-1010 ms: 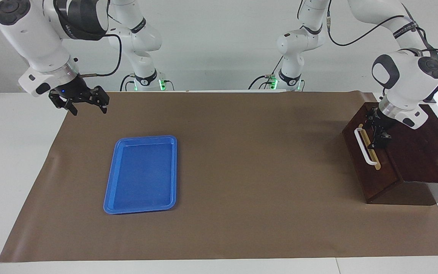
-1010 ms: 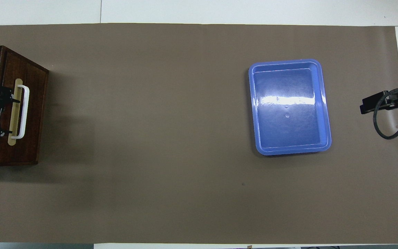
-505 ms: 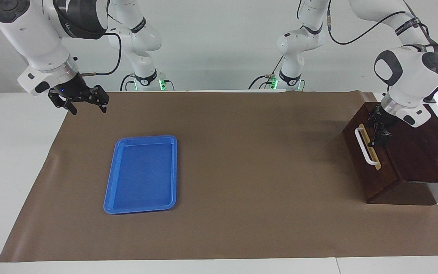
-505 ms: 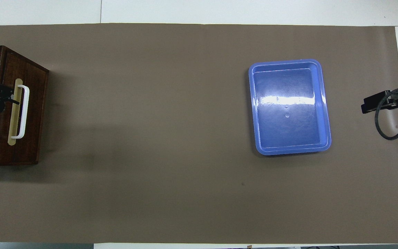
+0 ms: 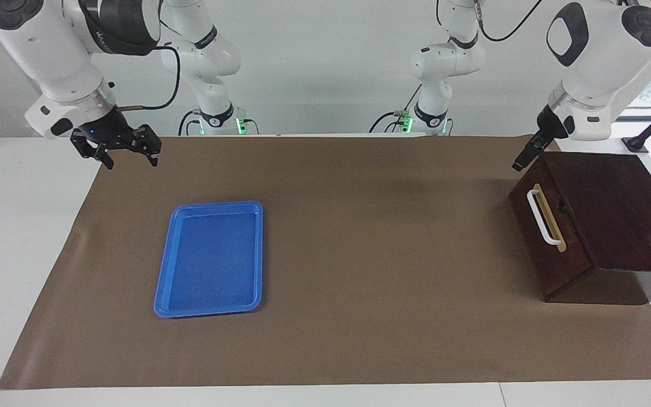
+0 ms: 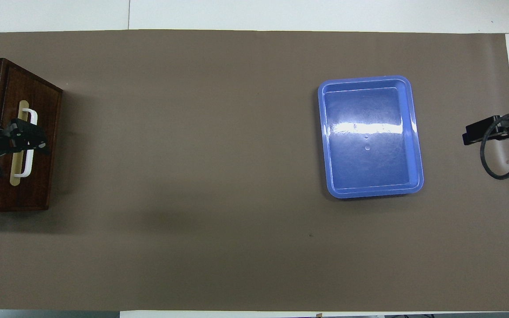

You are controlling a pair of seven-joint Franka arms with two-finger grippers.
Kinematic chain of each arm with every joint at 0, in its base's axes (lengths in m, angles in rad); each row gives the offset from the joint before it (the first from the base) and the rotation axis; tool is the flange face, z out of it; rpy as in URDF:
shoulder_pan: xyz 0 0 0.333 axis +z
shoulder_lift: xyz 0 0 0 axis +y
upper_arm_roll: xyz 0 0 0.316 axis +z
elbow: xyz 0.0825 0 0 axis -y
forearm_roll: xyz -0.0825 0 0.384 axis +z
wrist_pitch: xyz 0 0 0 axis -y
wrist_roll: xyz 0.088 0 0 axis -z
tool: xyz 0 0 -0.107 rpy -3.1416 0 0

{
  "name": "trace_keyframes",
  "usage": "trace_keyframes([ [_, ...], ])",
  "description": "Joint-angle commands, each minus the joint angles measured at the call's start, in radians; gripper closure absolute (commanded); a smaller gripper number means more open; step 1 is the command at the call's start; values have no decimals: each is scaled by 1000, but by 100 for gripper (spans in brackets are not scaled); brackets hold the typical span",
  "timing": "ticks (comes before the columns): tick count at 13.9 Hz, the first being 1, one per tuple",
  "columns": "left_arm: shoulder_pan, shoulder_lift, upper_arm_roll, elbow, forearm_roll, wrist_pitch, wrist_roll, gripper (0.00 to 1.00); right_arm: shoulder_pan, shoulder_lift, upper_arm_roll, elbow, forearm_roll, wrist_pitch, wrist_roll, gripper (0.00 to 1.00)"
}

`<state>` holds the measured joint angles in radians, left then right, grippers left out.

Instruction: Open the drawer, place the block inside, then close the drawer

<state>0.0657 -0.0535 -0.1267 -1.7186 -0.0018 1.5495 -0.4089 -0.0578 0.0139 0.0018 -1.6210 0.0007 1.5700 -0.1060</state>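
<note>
The drawer (image 5: 540, 226) sits shut in its box at the left arm's end. The left gripper (image 5: 520, 159) hangs above it, fingers unreadable. The right gripper (image 5: 127, 151) waits spread apart near the blue tray (image 5: 211, 258).

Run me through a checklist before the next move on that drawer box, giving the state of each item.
1. Drawer shut flush in its box: ok.
2. White handle free, nothing gripping it: ok.
3. Left hand lifted off the box, in the air over its handle side: ok.
4. Right hand open and waiting over the mat's edge at the right arm's end: ok.
5. Block located: not ok, it shows in neither view.
6. Block inside the shut drawer: cannot tell.
</note>
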Motion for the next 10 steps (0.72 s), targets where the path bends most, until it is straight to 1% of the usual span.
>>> trace_keyframes([
  [1,-43,59,50,52,-3,-11,113,0,-16,-11,15,-7,-18,-8,14,0],
  [2,-58,69,53,88,-4,-20,172,0,-16,-11,15,-5,-18,-8,14,0],
  [4,-82,70,58,94,-4,-20,251,0,-11,-11,15,-7,-18,-5,17,0],
  [5,-131,66,90,91,-4,-20,263,0,-8,-11,15,-7,-18,-5,17,0],
  [10,-152,55,105,99,-11,-34,298,0,-11,-11,15,-7,-16,-7,17,0],
])
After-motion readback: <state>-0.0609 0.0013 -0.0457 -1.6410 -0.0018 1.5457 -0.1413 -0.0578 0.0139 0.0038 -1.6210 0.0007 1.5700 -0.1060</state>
